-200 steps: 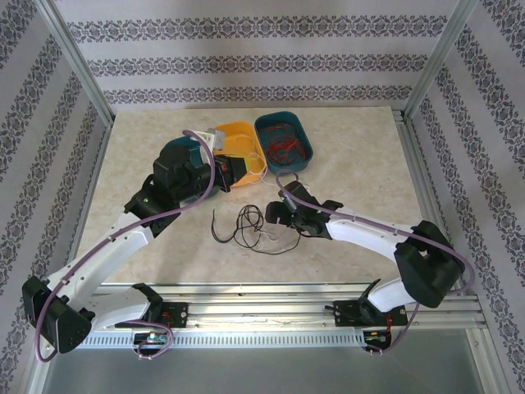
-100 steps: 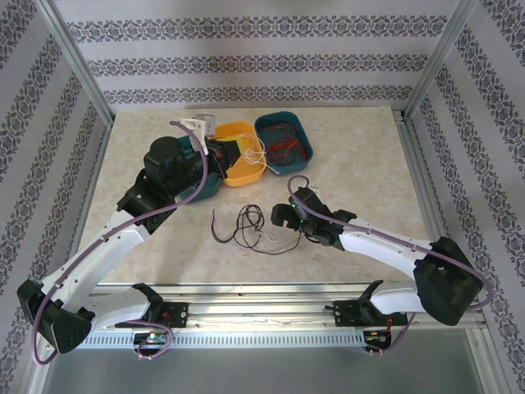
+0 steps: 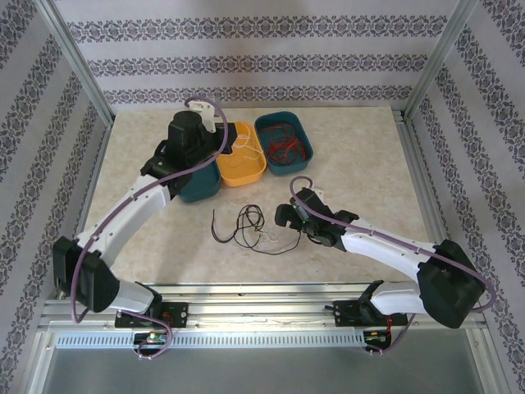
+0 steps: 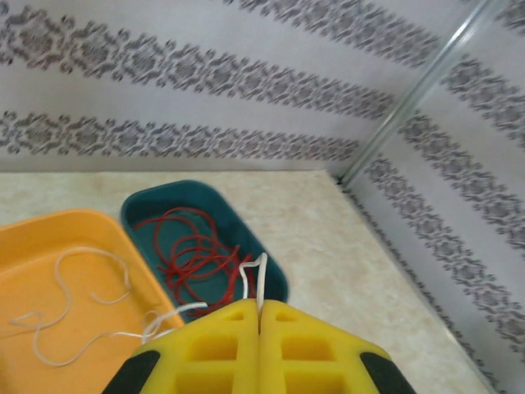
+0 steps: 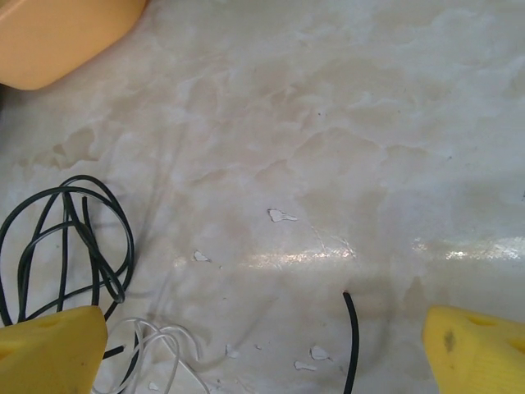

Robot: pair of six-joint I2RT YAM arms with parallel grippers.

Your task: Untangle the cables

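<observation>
We see red cables (image 3: 283, 144) coiled upper centre, top view. White cable (image 4: 262, 283) looped just left, one end pinched by left gripper (image 4: 259, 316). Black cables (image 3: 248, 222) tangled mid-frame with a white strand (image 3: 264, 237).

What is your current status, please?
Left pincer shut on white cable, trailing into orange tray. Right pincer open over black cables. Red cable in teal tray.

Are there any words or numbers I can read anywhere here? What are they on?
None can be read.
The yellow tray, the teal tray and the table are plain.
The wallpaper has only swirly patterns, not letters.
</observation>
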